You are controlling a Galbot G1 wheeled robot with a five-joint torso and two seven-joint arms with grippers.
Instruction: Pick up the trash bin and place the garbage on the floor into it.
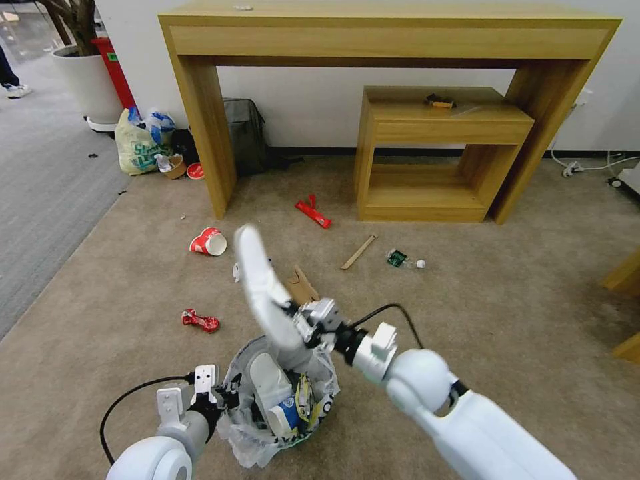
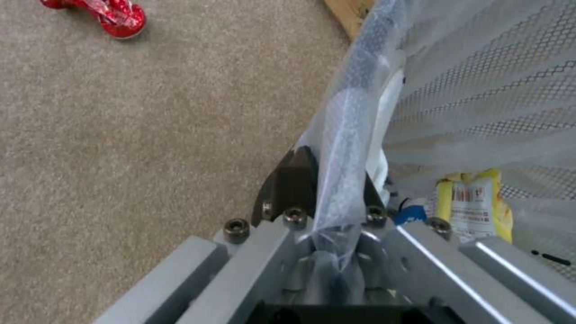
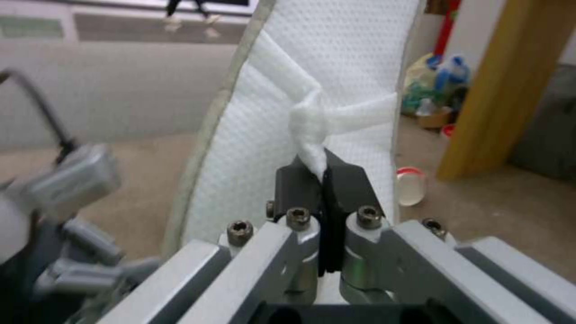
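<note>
My left gripper (image 1: 223,399) (image 2: 334,180) is shut on the rim of the trash bin (image 1: 243,437), whose bag-lined rim (image 2: 351,112) runs between the fingers. Inside the bin lie a white slipper (image 1: 269,385), a blue cup (image 1: 288,415) and a yellow wrapper (image 2: 474,202). Just above the bin, my right gripper (image 1: 301,327) (image 3: 324,168) is shut on the strap of a second white slipper (image 1: 259,283) (image 3: 336,63), which stands upright. On the beige floor (image 1: 500,313) lie a red cup (image 1: 209,241) (image 3: 411,186), a crushed red can (image 1: 200,321) (image 2: 105,11), cardboard (image 1: 303,287), a red wrapper (image 1: 313,213), a wooden stick (image 1: 359,252) and a small bottle (image 1: 404,260).
A wooden desk (image 1: 393,33) stands against the far wall with a smaller wooden table (image 1: 433,153) under it. Right of the desk's left leg is a grey backpack (image 1: 245,133), and left of it are a printed shopping bag (image 1: 139,143), a white plant pot (image 1: 90,83) and a red bin (image 1: 113,67). Cables (image 1: 590,167) lie far right.
</note>
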